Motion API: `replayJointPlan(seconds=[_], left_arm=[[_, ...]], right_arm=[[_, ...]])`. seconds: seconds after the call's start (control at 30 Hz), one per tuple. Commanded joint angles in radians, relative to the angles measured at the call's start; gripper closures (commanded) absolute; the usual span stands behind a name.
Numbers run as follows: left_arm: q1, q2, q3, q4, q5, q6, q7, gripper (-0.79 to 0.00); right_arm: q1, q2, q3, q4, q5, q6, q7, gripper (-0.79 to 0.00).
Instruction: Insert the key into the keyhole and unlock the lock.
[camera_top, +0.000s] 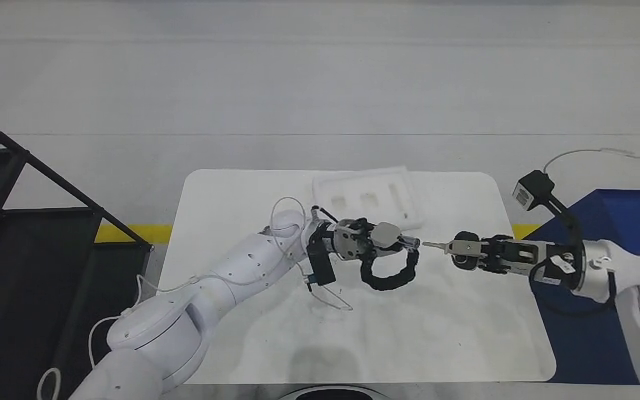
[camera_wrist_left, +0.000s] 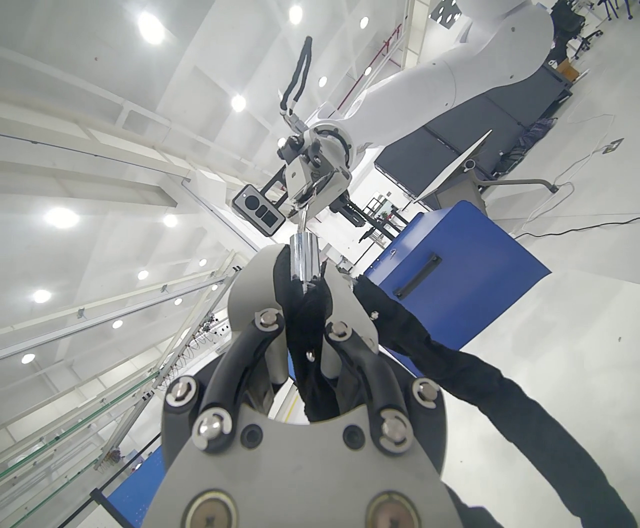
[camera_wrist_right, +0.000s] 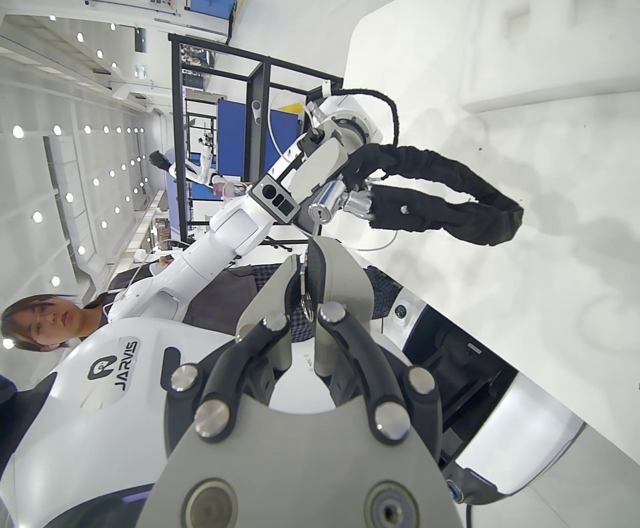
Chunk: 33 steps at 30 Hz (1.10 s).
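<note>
Gripping the lock (camera_wrist_left: 306, 255) by its chrome barrel, the left gripper (camera_top: 380, 238) has its jaws pressed onto it. Just right of the lock, the key (camera_top: 435, 244) tip is just short of the keyhole, with the right gripper (camera_top: 458, 246) pinching the key.

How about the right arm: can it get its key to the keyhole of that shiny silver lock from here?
Probably yes. The right gripper holds the small metal key pointed at the keyhole, which faces it; the left gripper grips the silver cylinder lock, and nothing lies between.
</note>
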Motion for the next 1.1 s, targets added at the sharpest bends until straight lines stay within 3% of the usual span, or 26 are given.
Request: replayJointPlan(seconds=[0.0,1.07], left_arm=[[-0.001,-0.006,-0.003,0.010,0.002,-0.003,-0.001,0.000],[0.001,-0.064,-0.067,0.099,0.080,-0.023,0.035,0.000]], right_arm=[[-0.005,0.001,0.003,-0.008,-0.007,0.001,-0.004,0.000],[0.018,0.020,-0.031,-0.022,-0.064,0.055,-0.050,0.000]])
